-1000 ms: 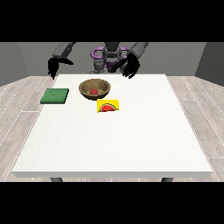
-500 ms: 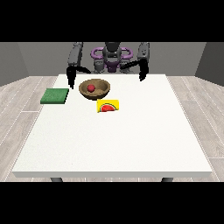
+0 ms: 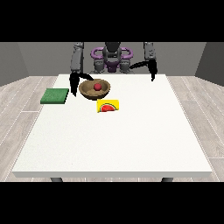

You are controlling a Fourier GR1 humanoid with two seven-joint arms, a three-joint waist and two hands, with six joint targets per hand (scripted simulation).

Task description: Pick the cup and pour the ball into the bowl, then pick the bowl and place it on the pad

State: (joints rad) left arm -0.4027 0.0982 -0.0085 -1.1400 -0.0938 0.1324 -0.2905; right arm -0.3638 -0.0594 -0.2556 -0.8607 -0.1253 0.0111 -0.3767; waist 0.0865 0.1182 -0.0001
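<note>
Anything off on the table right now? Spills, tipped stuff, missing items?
Cup in view. The red ball already sits in the brown bowl; the green pad is bare. A yellow cup is beside the bowl. Nothing spilled.

Single front view, across the table, facing the robot

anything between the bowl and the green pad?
Only the hand at the view's left, hanging beside the bowl; from it to the green pad, bare white table. Front view shows it.

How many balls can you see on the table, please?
1: a red ball lies inside the brown bowl, near the table's far edge. Nothing suggests another is hidden.
</note>
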